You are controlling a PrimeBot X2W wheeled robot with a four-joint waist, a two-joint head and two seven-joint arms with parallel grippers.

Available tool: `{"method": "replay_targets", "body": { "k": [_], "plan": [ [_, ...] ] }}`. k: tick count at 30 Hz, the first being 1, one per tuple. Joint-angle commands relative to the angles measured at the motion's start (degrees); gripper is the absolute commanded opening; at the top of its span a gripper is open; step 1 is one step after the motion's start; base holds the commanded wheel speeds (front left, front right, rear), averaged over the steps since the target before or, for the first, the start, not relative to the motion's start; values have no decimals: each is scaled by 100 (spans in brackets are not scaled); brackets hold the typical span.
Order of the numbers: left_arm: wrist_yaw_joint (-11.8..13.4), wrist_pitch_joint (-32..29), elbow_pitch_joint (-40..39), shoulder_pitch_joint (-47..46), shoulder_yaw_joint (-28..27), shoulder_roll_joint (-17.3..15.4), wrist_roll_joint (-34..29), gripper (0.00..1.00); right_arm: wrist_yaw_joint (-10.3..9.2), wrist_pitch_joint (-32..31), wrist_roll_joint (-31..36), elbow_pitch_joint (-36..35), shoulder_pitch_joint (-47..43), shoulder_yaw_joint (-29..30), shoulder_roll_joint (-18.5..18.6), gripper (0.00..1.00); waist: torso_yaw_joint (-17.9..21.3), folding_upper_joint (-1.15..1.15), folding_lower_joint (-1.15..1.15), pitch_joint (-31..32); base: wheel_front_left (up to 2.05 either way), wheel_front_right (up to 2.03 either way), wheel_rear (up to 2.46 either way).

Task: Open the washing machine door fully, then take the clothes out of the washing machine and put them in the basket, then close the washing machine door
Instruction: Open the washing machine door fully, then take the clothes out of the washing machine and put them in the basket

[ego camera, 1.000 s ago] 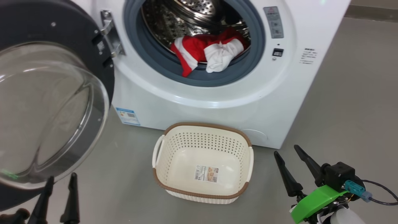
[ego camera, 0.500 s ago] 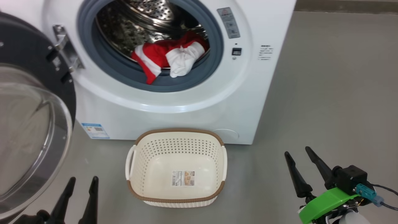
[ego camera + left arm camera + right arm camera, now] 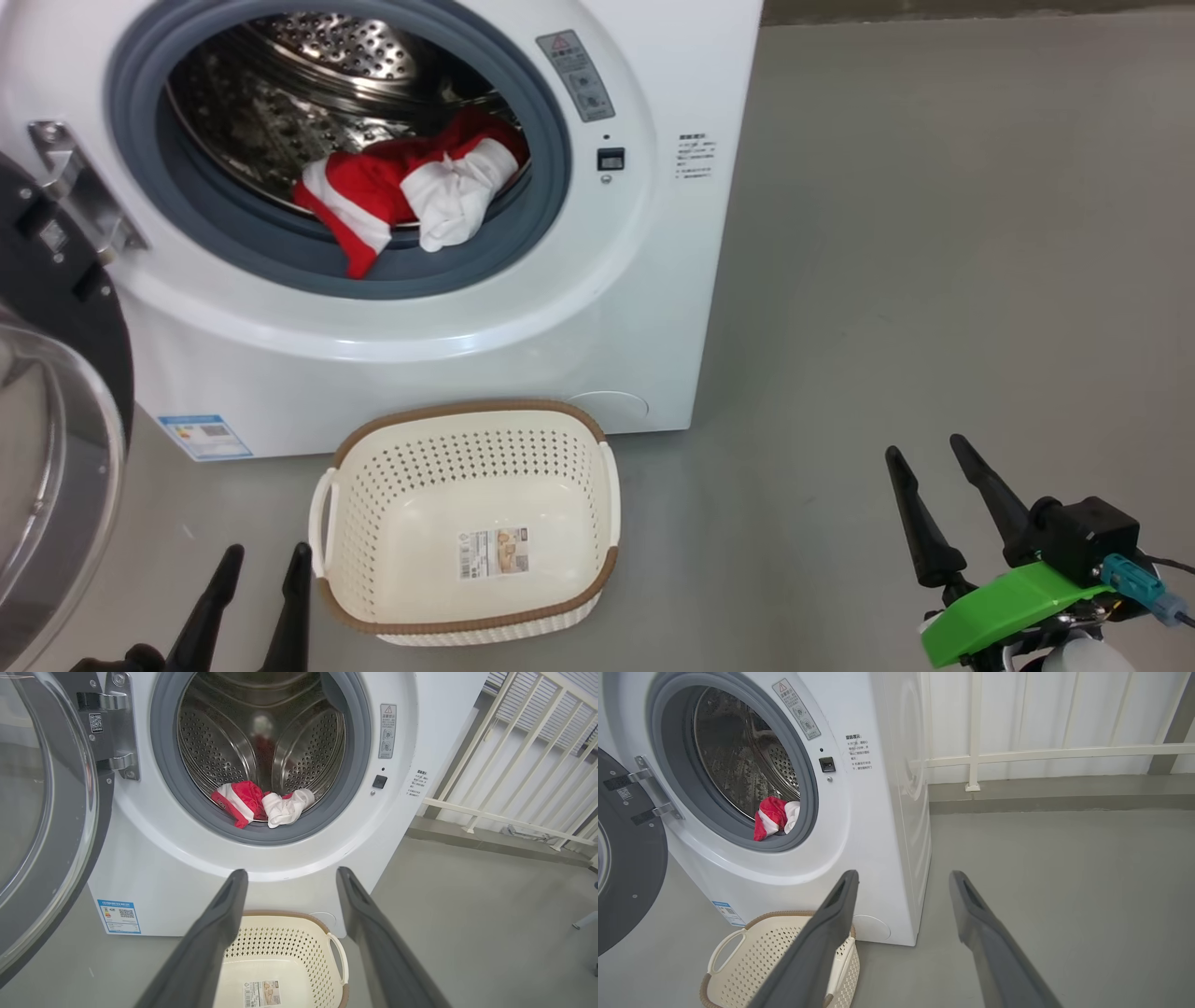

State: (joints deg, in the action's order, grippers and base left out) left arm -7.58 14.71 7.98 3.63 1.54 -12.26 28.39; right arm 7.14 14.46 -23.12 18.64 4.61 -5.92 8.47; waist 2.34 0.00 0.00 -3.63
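The washing machine door (image 3: pixel 56 448) stood swung wide at the left of the washing machine (image 3: pixel 448 373). The clothes (image 3: pixel 401 191), one red-and-white and one white, lay bunched at the front lip of its drum (image 3: pixel 280 103), spilling onto the grey rubber ring (image 3: pixel 233 252). The basket (image 3: pixel 467 411) sat on the floor (image 3: pixel 887 280) just before the machine. The left gripper (image 3: pixel 267 553) and the right gripper (image 3: pixel 926 448) hovered low before it, fingers spread apart.
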Motion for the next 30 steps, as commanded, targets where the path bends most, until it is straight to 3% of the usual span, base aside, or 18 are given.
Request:
{"method": "replay_targets", "body": {
  "k": [1, 30],
  "plan": [
    [9, 29, -159, -89, -214, -86, -21, 100, 35, 54, 68, -169, -12, -49, 65, 100, 63, 0, 0, -15, 0, 0, 0],
    [9, 29, -211, -190, -331, -104, -200, 100, 35, 54, 149, -215, 31, 40, -21, 100, 33, 0, 0, -81, 0, 0, 0]
  ]
}}
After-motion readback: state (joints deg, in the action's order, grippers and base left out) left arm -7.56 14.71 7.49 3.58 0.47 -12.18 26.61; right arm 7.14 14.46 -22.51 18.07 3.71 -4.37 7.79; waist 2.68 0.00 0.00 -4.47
